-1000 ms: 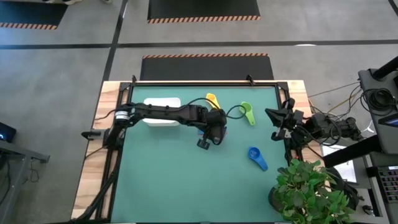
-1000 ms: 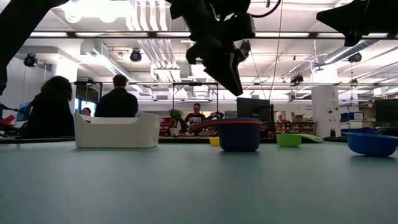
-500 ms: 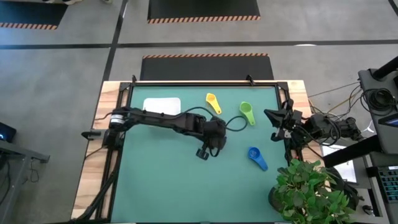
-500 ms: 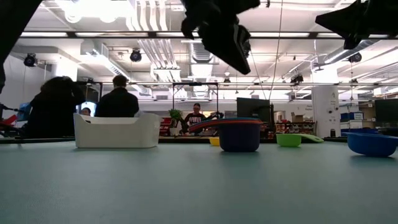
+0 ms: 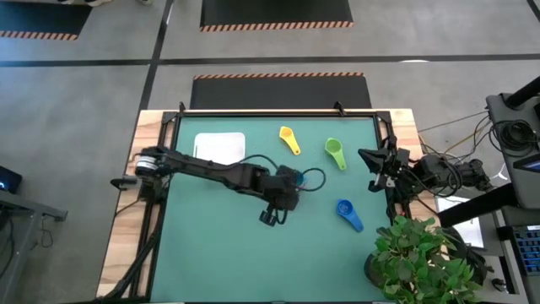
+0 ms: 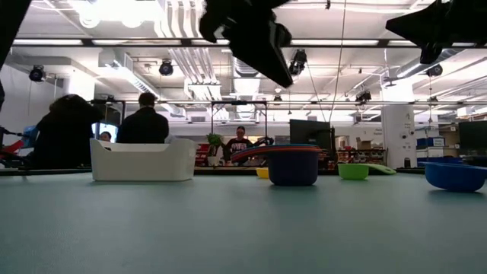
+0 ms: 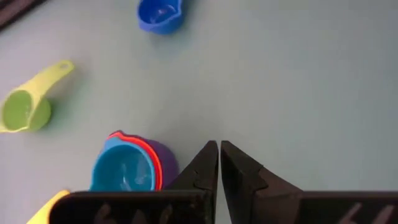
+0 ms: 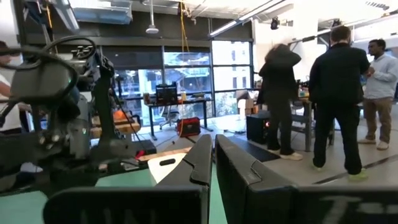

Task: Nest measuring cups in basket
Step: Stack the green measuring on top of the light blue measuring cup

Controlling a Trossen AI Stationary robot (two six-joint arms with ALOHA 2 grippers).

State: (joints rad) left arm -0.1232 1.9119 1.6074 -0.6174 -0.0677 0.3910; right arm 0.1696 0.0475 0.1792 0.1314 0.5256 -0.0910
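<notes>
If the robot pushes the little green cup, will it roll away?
Probably not. The green measuring cup sits mouth-up on the table mat, so it would likely slide. Its flat handle would likely make it swivel. It looks like light plastic, so a small nudge should move it.

The basket [image 5: 220, 143] sits near the counter's [image 5: 211, 245] far left corner; loose measuring cups [image 5: 335, 153] lie toward the right edge, nested ones near the centre.

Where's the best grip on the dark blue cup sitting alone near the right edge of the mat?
Probably the handle. The dark blue cup lies upright and clear of the others, its flat handle pointing toward the near right corner. Come straight down with the end effector's fingers across the handle's width; the round bowl looks wider and likelier to slip.
</notes>
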